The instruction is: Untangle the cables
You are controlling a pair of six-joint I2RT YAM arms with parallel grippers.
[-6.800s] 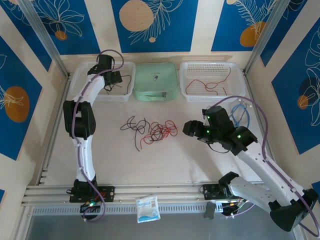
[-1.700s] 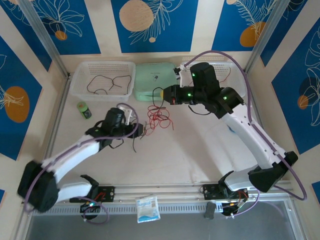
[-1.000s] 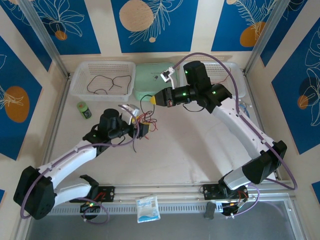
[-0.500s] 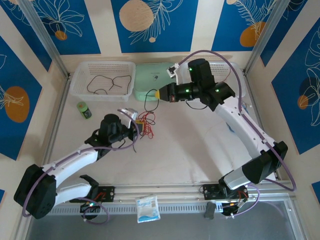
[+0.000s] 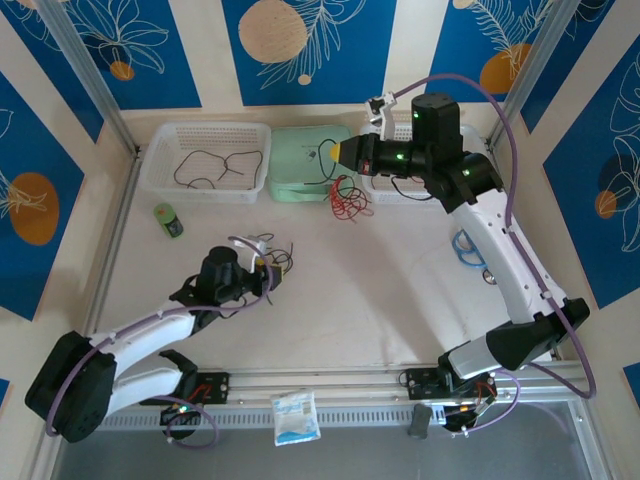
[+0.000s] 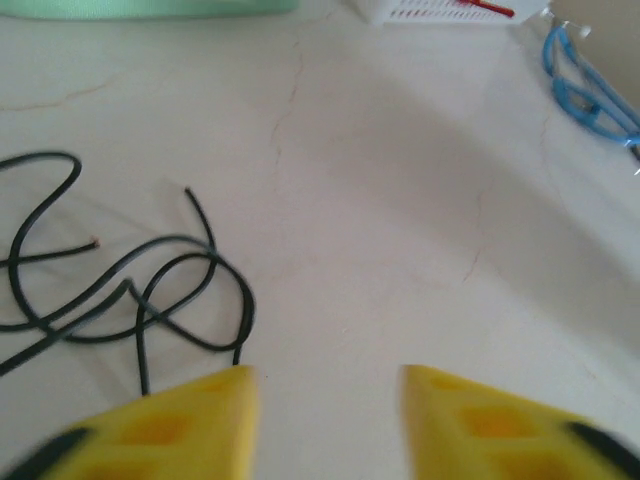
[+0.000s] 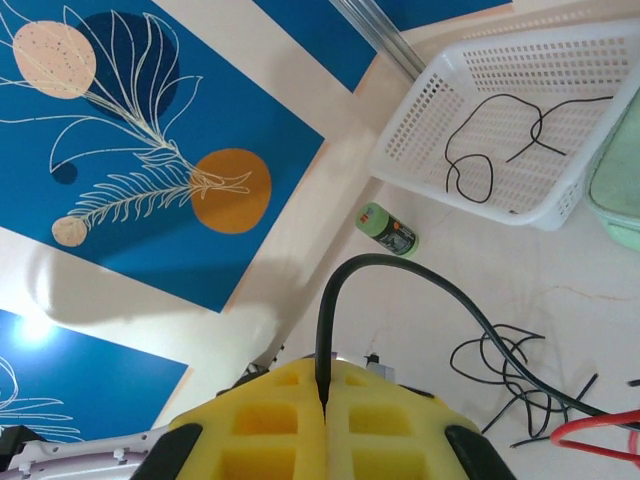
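Over the far middle of the table, the right gripper hangs with its yellow fingers pressed flat together on a single black cable, while a knot of red cables dangles beneath it, above the gap between the green case and the right basket. Nearer the front and to the left, the left gripper sits low over the tabletop with its fingers parted about halfway and nothing between them; the loose black cables lie looped on the surface just beyond and beneath it, untouched. Because the wrist view shows only the black strand pinched, the red knot seems to ride on it by snagging alone, and that is the weak point: a swing or jolt could shake the red bundle free onto the case or the bare table. The opposite fault looks just as possible, since letting go over the right basket would drop black and red together, unsorted. With the left fingers holding nothing, no strand is anchored to pull the two colours apart.
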